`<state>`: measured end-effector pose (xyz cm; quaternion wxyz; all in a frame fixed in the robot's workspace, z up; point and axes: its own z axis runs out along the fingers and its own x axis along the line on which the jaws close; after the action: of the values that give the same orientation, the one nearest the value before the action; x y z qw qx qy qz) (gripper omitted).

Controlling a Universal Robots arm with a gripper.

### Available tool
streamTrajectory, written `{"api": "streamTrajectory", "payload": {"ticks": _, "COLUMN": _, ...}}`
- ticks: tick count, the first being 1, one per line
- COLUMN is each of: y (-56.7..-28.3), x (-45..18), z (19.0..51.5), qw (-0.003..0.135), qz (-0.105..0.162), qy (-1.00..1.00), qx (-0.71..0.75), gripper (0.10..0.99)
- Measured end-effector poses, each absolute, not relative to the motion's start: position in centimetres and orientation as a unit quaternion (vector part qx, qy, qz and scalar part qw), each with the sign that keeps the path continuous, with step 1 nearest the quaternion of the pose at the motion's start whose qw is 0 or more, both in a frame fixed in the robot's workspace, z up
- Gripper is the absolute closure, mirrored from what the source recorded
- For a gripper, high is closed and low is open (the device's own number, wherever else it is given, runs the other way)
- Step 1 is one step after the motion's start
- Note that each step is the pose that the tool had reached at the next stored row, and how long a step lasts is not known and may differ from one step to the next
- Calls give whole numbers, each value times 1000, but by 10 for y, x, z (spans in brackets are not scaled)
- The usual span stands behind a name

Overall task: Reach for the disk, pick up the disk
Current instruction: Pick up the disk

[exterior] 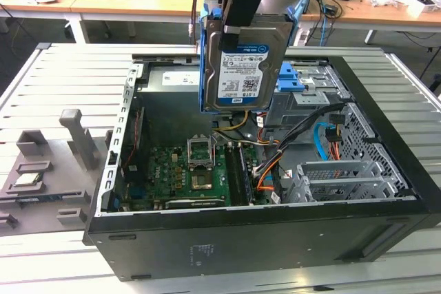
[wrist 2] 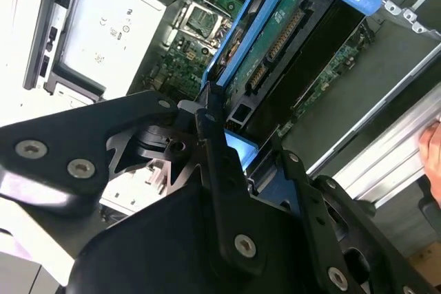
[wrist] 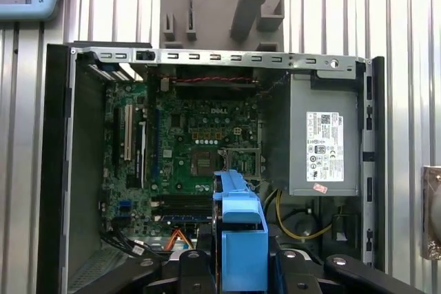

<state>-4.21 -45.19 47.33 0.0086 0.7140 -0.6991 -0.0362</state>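
The disk (exterior: 241, 67) hangs upright above the open computer case (exterior: 227, 239), its silver face with the white-and-blue label turned toward the exterior camera and blue rails along its sides. My gripper (exterior: 242, 27) is shut on its top edge, holding it clear of the case. In the second wrist view the black fingers (wrist 2: 213, 149) clamp the end of the disk (wrist 2: 275, 39), whose green board and blue rails run away from the camera. In the first wrist view the disk's blue rail (wrist: 241, 232) sticks out between the fingers (wrist: 189, 266) over the motherboard.
Below lie the motherboard (exterior: 193, 170), cables (exterior: 269, 170) and the drive cage with its blue latch (exterior: 293, 80). The power supply (wrist: 324, 142) sits in the case. A grey fixture with a small chip (exterior: 31, 177) stands at the exterior view's left. A hand (wrist 2: 434, 149) shows at one edge.
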Motion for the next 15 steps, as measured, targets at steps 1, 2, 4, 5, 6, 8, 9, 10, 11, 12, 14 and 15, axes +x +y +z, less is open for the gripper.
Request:
{"api": "streamTrajectory", "payload": {"ticks": 1, "y": -454, "x": -42, "z": 473, "qw": 9, "qz": -36, "qy": -699, "qx": 714, "gripper": 718}}
{"api": "streamTrajectory", "payload": {"ticks": 2, "y": -456, "x": -42, "z": 473, "qw": 9, "qz": -36, "qy": -699, "qx": 714, "gripper": 718}}
{"api": "streamTrajectory", "payload": {"ticks": 4, "y": -460, "x": -42, "z": 473, "qw": 9, "qz": -36, "qy": -699, "qx": 714, "gripper": 718}}
{"api": "streamTrajectory", "payload": {"ticks": 5, "y": -462, "x": -42, "z": 473, "qw": 9, "qz": -36, "qy": -699, "qx": 714, "gripper": 718}}
{"api": "streamTrajectory", "payload": {"ticks": 6, "y": -463, "x": -42, "z": 473, "qw": 9, "qz": -36, "qy": -699, "qx": 714, "gripper": 718}}
{"api": "streamTrajectory", "payload": {"ticks": 8, "y": -466, "x": -42, "z": 473, "qw": 9, "qz": -36, "qy": -699, "qx": 714, "gripper": 718}}
{"api": "streamTrajectory", "payload": {"ticks": 9, "y": -467, "x": -42, "z": 473, "qw": 9, "qz": -36, "qy": -699, "qx": 714, "gripper": 718}}
{"api": "streamTrajectory", "payload": {"ticks": 10, "y": -468, "x": -42, "z": 473, "qw": 9, "qz": -36, "qy": -699, "qx": 714, "gripper": 718}}
{"api": "streamTrajectory", "payload": {"ticks": 11, "y": -470, "x": -42, "z": 473, "qw": 9, "qz": -36, "qy": -699, "qx": 714, "gripper": 718}}
{"api": "streamTrajectory", "payload": {"ticks": 12, "y": -472, "x": -42, "z": 473, "qw": 9, "qz": -36, "qy": -699, "qx": 714, "gripper": 718}}
{"api": "streamTrajectory", "payload": {"ticks": 14, "y": -476, "x": -42, "z": 473, "qw": 9, "qz": -36, "qy": -699, "qx": 714, "gripper": 718}}
{"api": "streamTrajectory", "payload": {"ticks": 15, "y": -477, "x": -42, "z": 473, "qw": 9, "qz": -36, "qy": -699, "qx": 714, "gripper": 718}}
